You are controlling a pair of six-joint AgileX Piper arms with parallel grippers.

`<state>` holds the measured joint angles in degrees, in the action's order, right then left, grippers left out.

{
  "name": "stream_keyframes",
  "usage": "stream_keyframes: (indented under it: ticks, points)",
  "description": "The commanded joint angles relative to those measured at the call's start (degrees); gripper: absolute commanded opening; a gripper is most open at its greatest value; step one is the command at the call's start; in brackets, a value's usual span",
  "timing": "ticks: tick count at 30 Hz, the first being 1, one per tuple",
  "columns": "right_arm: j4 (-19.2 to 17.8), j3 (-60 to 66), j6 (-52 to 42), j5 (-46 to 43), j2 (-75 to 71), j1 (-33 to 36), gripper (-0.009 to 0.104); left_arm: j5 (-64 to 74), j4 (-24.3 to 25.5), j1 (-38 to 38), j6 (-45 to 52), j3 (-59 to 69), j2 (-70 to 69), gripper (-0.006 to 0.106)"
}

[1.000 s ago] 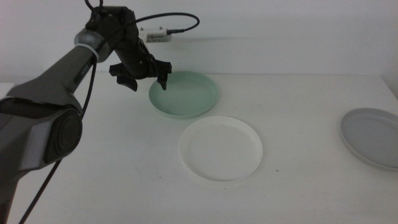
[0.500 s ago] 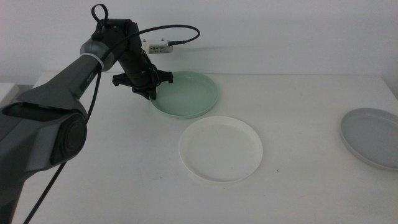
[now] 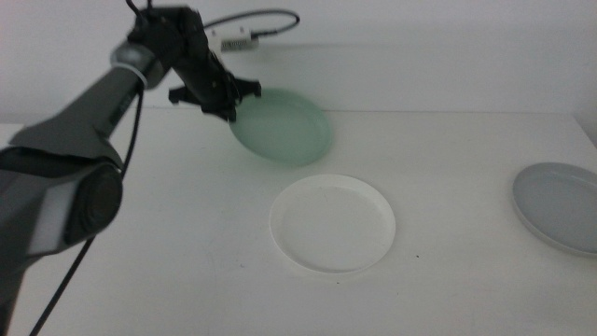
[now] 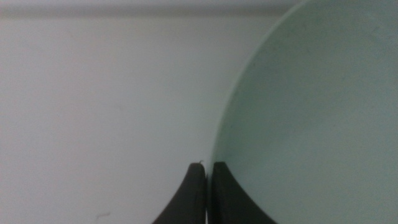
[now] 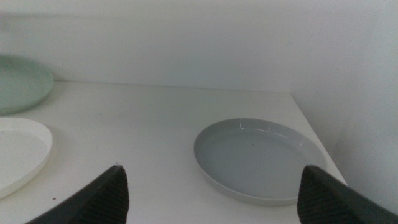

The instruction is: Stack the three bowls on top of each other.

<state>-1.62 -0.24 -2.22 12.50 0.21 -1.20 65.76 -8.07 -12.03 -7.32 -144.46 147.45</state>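
Note:
My left gripper [image 3: 229, 105] is shut on the left rim of the mint green bowl [image 3: 283, 127] and holds it tilted above the table at the back. In the left wrist view the jaws pinch the rim of the green bowl [image 4: 311, 112]. The white bowl [image 3: 332, 223] lies flat in the middle of the table. The grey bowl [image 3: 560, 205] lies at the right edge. My right gripper [image 5: 211, 186] is open, out of the middle view, and its wrist view shows the grey bowl [image 5: 258, 158] in front of it.
A small white box with a black cable [image 3: 235, 42] sits at the back behind the left arm. The table's back edge meets a white wall. The right wrist view also shows the white bowl [image 5: 18, 155] and the green bowl [image 5: 22, 84].
My left gripper has closed on the green bowl's rim and lifted it; the bowl now hangs tilted above the table. The white and grey bowls have not moved.

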Motion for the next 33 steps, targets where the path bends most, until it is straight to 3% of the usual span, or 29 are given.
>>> stream_keyframes:
  ticks: [1, 5, 14, 20, 27, 33]
  points:
    - [-0.36, 0.24, -0.15, -0.52, -0.21, 0.15, 0.093, 0.59, -1.65, 0.55, 0.45, -0.88, -4.25, -0.002]
    - [-0.36, 0.24, -0.15, -0.52, -0.21, 0.15, 0.093, 2.43, -4.69, 0.66, 2.04, -0.67, -8.07, -0.002]
    - [-0.36, 0.24, -0.15, -0.52, -0.21, 0.15, 0.093, 4.21, -5.62, -2.60, 2.53, 0.20, -14.95, -0.002]
    - [-0.36, 0.24, -0.15, -0.52, -0.21, 0.15, 0.093, 4.21, -1.52, -6.48, -0.37, 5.89, -21.84, -0.002]
    - [-0.36, 0.24, -0.15, -0.52, -0.21, 0.15, 0.093, 4.21, 0.70, -9.09, -3.17, 18.02, -30.63, -0.002]
    - [-0.36, 0.24, -0.15, -0.52, -0.21, 0.15, 0.093, -2.52, -1.82, -9.14, -3.46, 34.79, -39.60, -0.002]
